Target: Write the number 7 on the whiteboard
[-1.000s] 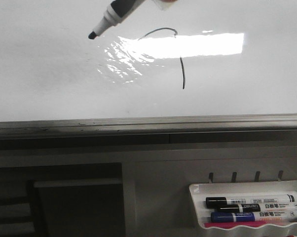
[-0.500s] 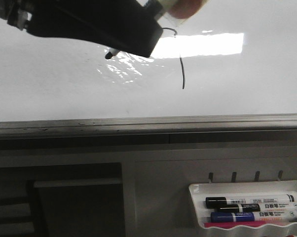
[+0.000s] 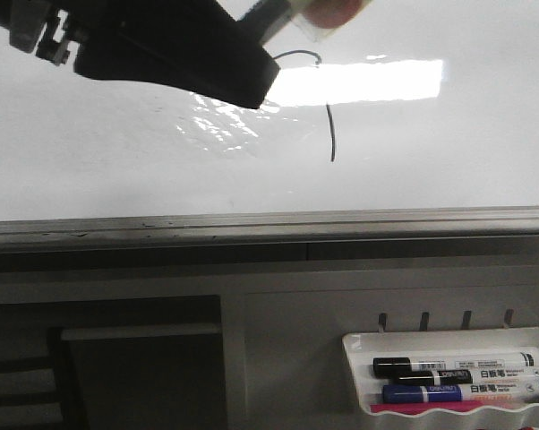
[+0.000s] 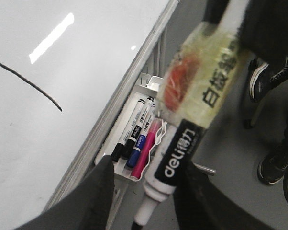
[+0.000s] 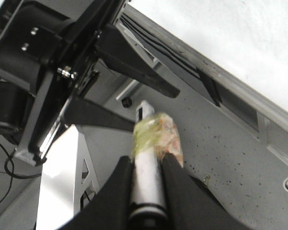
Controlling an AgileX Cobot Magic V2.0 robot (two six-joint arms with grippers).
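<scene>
The number 7 (image 3: pixel 330 125) is a thin black line on the whiteboard (image 3: pixel 90 152). Its stem also shows in the left wrist view (image 4: pixel 29 84). My right gripper (image 5: pixel 146 160) is shut on the barrel of a black-and-white marker (image 5: pixel 145 112) that has a yellowish tape wrap. The marker (image 3: pixel 274 13) and its tape show at the top of the front view. My left gripper (image 4: pixel 146 165) is open, its jaws standing on either side of the marker's (image 4: pixel 175 158) uncapped tip end. In the front view the left gripper (image 3: pixel 243 76) hides the marker tip.
The board's grey rim (image 3: pixel 269 222) runs across the front view. A white marker tray (image 3: pixel 359 345) hangs below at the right with black, blue and pink markers (image 3: pixel 457 372). The tray also shows in the left wrist view (image 4: pixel 149 81). The floor lies below.
Earlier only the marker showed, tip bare over the board. My left gripper has come in from the left and now covers the tip. The 7 is unchanged.
</scene>
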